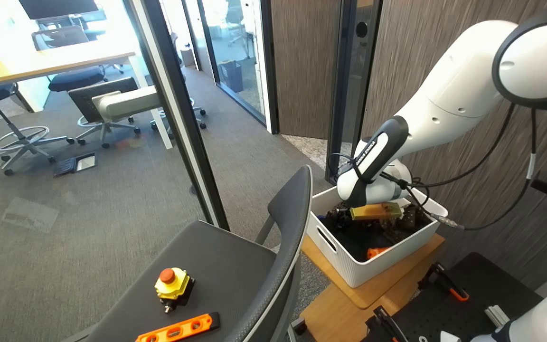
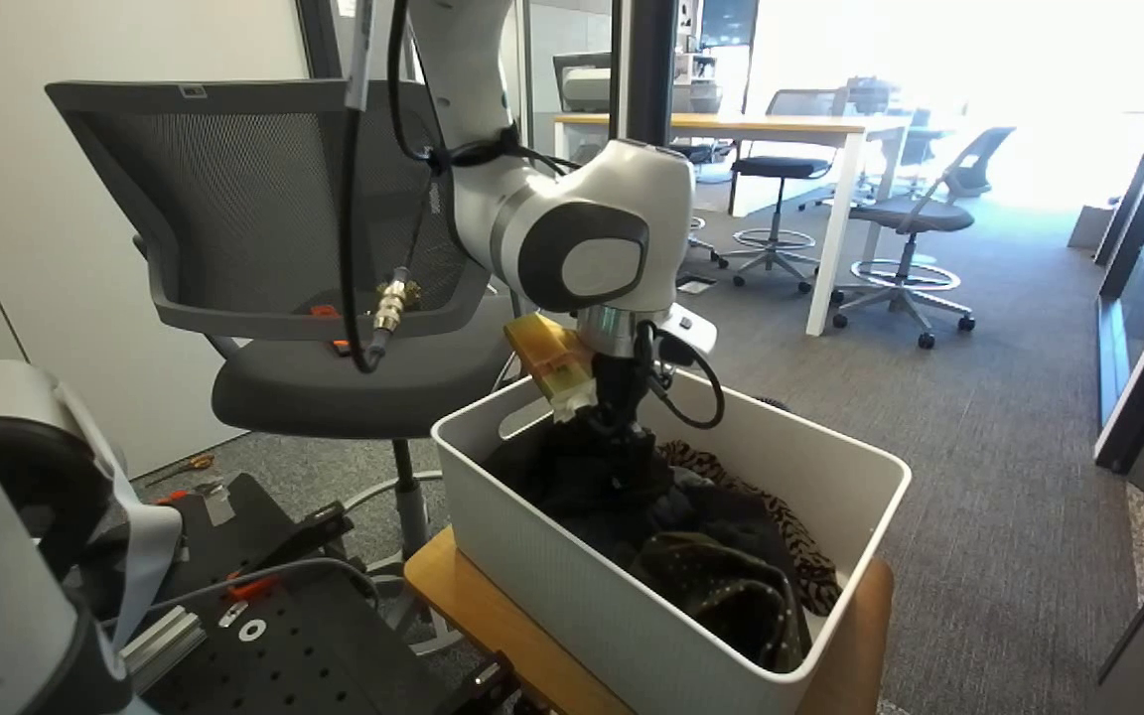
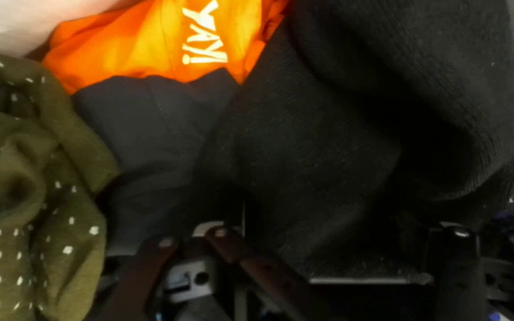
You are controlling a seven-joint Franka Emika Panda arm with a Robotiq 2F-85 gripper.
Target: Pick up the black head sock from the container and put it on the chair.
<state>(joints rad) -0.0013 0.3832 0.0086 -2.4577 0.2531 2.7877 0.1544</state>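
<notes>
Wrist view looks down into the white container (image 2: pixel 552 566), where your pincer (image 3: pixel 337 232) has its two fingers (image 3: pixel 460 263) spread well apart. The black head sock (image 3: pixel 328 147) lies in loose folds inside the container, and its cloth shows in the gap between those fingers; the lower part is too dark for you to tell whether either one touches it. Beside the sock in the container you have a dark grey cloth (image 3: pixel 141 120) and an orange cloth (image 3: pixel 127 49) lettered "YAY!", then an olive cloth (image 3: pixel 43 191) with white dots; in an exterior view a leopard-print cloth (image 2: pixel 800 541) runs along the container's inner wall. Your arm (image 1: pixel 449 99) reaches down over the container, with an amber block (image 2: pixel 544 353) at its lower end. Under the container is a wooden bench (image 1: pixel 378 287). In both exterior views you see the chair (image 1: pixel 226 256) just beside the container, the handle slot (image 1: pixel 326 238) of the container facing it; on its seat sit a yellow box (image 1: pixel 174 288) with a red button (image 1: pixel 167 275) and an orange level (image 1: pixel 183 330)
</notes>
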